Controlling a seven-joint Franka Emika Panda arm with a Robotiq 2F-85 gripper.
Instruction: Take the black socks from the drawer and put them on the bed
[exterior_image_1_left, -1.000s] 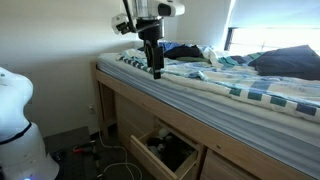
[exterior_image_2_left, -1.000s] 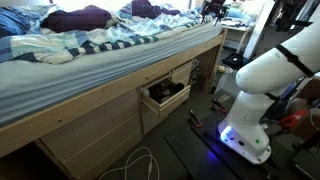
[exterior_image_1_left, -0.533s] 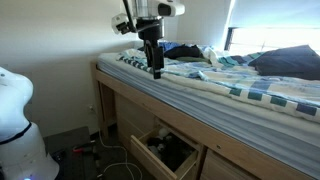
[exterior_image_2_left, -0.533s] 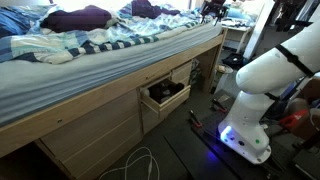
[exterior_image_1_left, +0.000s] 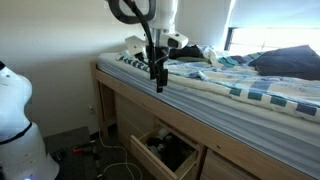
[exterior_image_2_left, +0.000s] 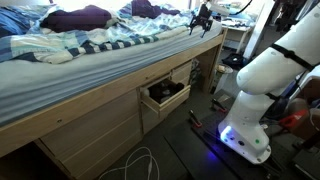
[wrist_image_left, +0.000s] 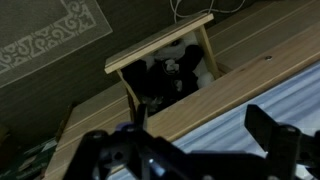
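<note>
Hanging beside the edge of the tall light-wood bed (exterior_image_1_left: 250, 100) with its white, blue-teal striped bedding, your black two-fingered end effector (exterior_image_1_left: 158, 80) is released and empty. In the wrist view its fingers (wrist_image_left: 282, 140) spread wide with nothing between them. The black socks (wrist_image_left: 158, 85), a small soft fabric bundle, are not yet on the bed. They lie low in the pale-wood box drawer (exterior_image_1_left: 143, 155), which stands pulled out of the bed frame near the floor in both exterior views (exterior_image_2_left: 165, 105). The move ahead turns on one relation: the drawer sits almost straight beneath the end effector and well apart from it, down the flat wooden side of the bed. You will most likely have to descend past the mattress edge without brushing the frame. From the wrist, the drawer's flat front panel (wrist_image_left: 160, 42) runs on a slant across the upper part of the picture, so its long axis lies skewed to the line between your fingertips. The interior shows a dark heap with some pale patches. The sock bundle cannot be separated cleanly from the rest, and neither its long axis nor the way it points can be told from here. This single arm must do the reaching, and a turn of the wrist may be needed once the bundle shows.
</note>
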